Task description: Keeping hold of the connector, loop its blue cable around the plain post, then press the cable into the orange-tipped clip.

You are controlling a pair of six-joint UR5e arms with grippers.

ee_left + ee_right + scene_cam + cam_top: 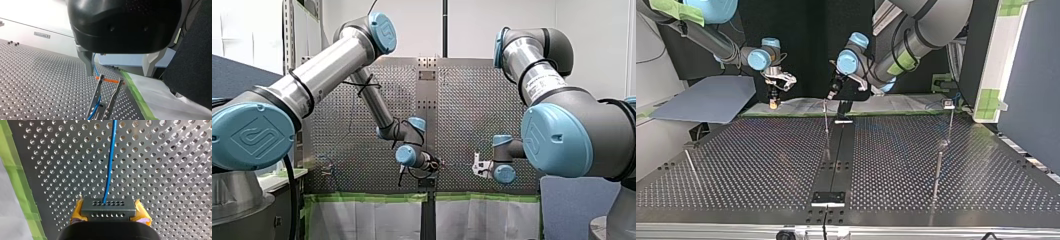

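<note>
In the right wrist view my right gripper (109,213) is shut on a black connector (107,205), with a yellow pad (77,213) on each side of it. The blue cable (110,162) runs straight ahead from the connector over the perforated plate. In the left wrist view my left gripper (118,74) hangs open above the orange-tipped clip (108,86), its metal fingers (88,62) standing wide on either side. A blue cable (95,108) lies low between the clip's two metal prongs and rises beside one finger. In the top view my right gripper (772,97) and my left gripper (832,93) hover at the table's far edge.
Thin metal posts stand on the perforated table (761,165): one (938,170) at the top view's right, one (691,165) at its left. A small fixture (949,104) sits at the far right. Green tape (136,95) and white sheeting border the plate.
</note>
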